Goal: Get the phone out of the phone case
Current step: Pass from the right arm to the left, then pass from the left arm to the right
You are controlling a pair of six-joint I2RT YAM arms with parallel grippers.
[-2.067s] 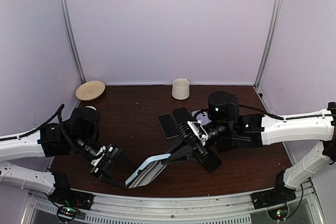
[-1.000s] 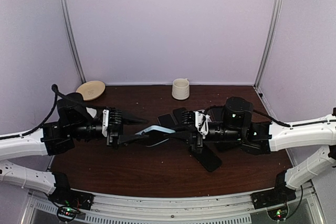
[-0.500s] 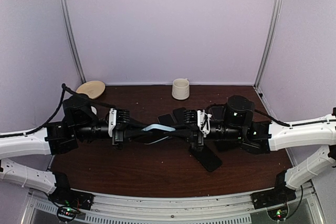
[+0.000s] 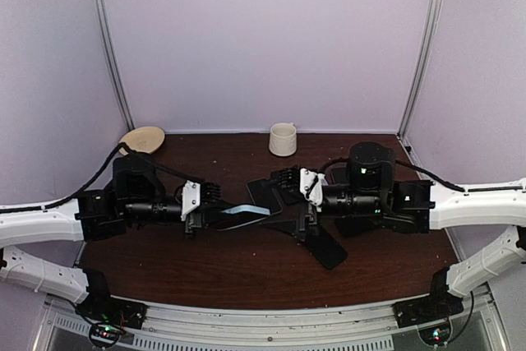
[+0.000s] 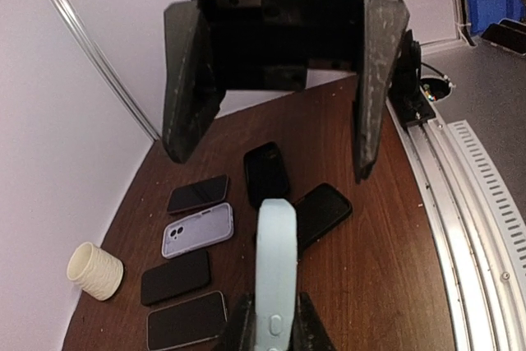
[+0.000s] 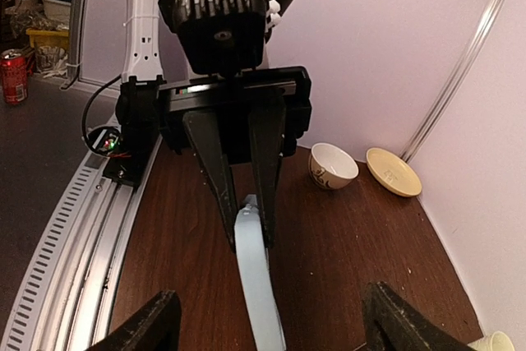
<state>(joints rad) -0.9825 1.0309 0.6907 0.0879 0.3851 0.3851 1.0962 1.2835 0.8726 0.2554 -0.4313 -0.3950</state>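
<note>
- The left tool (image 4: 215, 213) is clenched on one end of a light blue phone case (image 4: 248, 212), with its two dark fingers (image 5: 239, 328) pressed against the case's opposite sides.
- The phone case hangs above the tabletop (image 4: 230, 273), roughly level, stretching from the left tool toward the right tool (image 4: 285, 205).
- The wrist views show the case only edge-on, so they cannot tell whether it is filled.
- The right tool is released, with its jaws spread wide. One finger stands on each side of the case's free end, and neither touches it.
- In the left wrist view, the right tool faces the camera with its two fingers well apart above the case's tip.
- Several dark phones (image 5: 267, 172) lie flat on the tabletop under and beyond the case. A pale purple case (image 5: 197, 230) lies among them.
- A ribbed cream cup (image 4: 282, 139) stands near the back wall.
- A tan plate (image 4: 141, 140) lies in the back left corner, and a small white bowl (image 6: 333, 166) sits just beside it.
</note>
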